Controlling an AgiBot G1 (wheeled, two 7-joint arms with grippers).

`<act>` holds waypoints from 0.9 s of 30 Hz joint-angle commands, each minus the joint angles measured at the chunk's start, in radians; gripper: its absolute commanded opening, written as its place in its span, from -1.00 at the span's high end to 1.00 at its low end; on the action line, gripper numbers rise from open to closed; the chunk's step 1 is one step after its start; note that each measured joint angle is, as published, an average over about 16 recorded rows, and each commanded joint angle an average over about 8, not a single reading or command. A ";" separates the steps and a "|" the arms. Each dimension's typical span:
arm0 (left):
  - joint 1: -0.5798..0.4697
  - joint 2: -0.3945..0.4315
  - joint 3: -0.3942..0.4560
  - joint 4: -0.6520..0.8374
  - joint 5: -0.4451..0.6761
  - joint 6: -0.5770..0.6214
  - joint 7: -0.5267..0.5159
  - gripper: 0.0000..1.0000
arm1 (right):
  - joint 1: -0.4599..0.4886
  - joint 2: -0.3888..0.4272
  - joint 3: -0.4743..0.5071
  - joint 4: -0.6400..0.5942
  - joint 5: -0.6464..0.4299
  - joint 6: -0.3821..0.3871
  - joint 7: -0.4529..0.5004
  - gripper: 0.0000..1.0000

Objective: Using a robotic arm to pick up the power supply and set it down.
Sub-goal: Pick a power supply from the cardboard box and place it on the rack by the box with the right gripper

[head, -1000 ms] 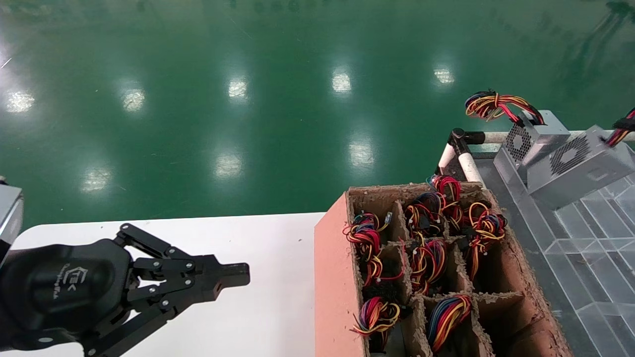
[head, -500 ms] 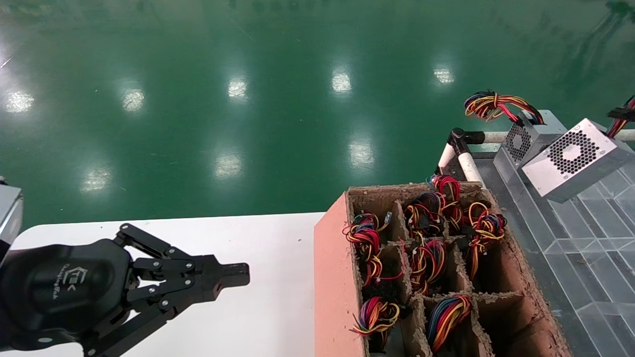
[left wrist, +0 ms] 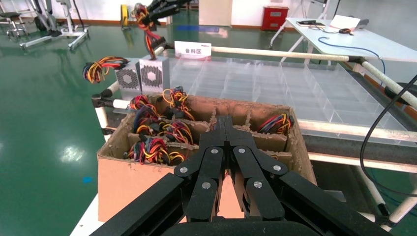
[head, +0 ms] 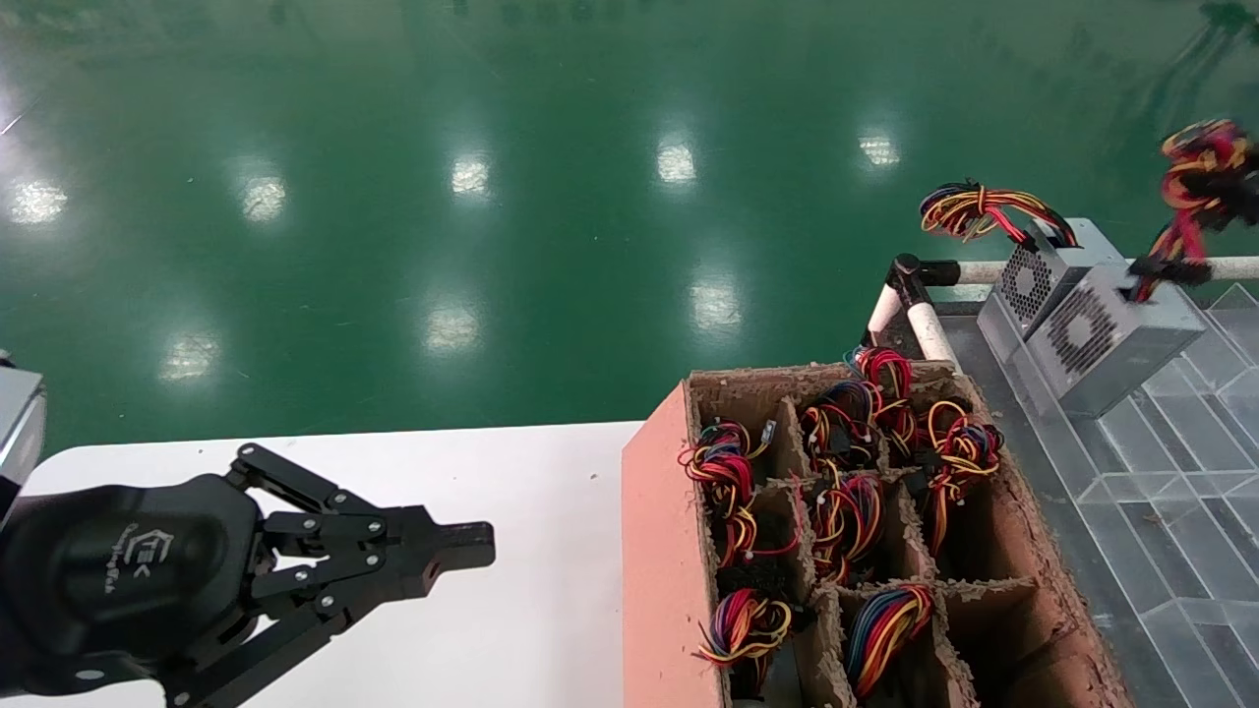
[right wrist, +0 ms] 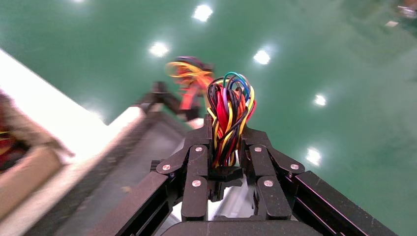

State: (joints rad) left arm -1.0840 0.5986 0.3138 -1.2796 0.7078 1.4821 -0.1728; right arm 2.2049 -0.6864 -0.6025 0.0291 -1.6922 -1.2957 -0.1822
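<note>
The power supply is a small grey metal box with a round fan grille, at the far right beside a twin grey box. Its red, yellow and black wire bundle rises from its top. My right gripper is shut on that bundle, and in the head view it shows only as a dark shape at the right edge. The left wrist view shows the power supply hanging from that bundle over the clear tray; whether it touches the tray I cannot tell. My left gripper is shut and empty over the white table.
A pink cardboard box with dividers holds several wire bundles between the table and the clear partitioned tray. A white pipe rail edges the tray. The twin box's wire loop sticks out over the green floor.
The power supply swung from a tilted pose with its grille facing up and settled lower, close against the twin box. Its wire bundle and my right gripper came into view. The left arm has not moved.
</note>
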 commanded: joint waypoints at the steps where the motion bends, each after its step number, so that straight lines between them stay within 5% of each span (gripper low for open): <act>1: 0.000 0.000 0.000 0.000 0.000 0.000 0.000 1.00 | -0.001 -0.002 -0.003 -0.003 -0.003 -0.046 -0.010 1.00; 6: 0.000 0.000 0.000 0.000 0.000 0.000 0.000 1.00 | -0.015 -0.004 -0.008 -0.018 -0.009 -0.075 -0.016 1.00; 16: 0.000 0.000 0.001 0.000 0.000 0.000 0.000 1.00 | -0.029 -0.017 -0.012 -0.031 -0.016 -0.017 -0.003 1.00; 18: 0.000 0.000 0.001 0.000 0.000 0.000 0.000 1.00 | -0.031 -0.019 -0.011 -0.034 -0.014 -0.010 0.003 0.68; 24: 0.000 0.000 0.001 0.000 -0.001 0.000 0.000 1.00 | -0.029 -0.014 -0.002 -0.041 -0.001 -0.025 0.017 -0.82; 27: 0.000 0.000 0.001 0.000 -0.001 0.000 0.001 1.00 | -0.026 -0.010 0.000 -0.040 0.002 -0.035 0.021 -1.00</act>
State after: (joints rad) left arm -1.0842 0.5982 0.3149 -1.2796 0.7070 1.4817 -0.1722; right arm 2.1797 -0.6969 -0.6026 -0.0109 -1.6907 -1.3289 -0.1605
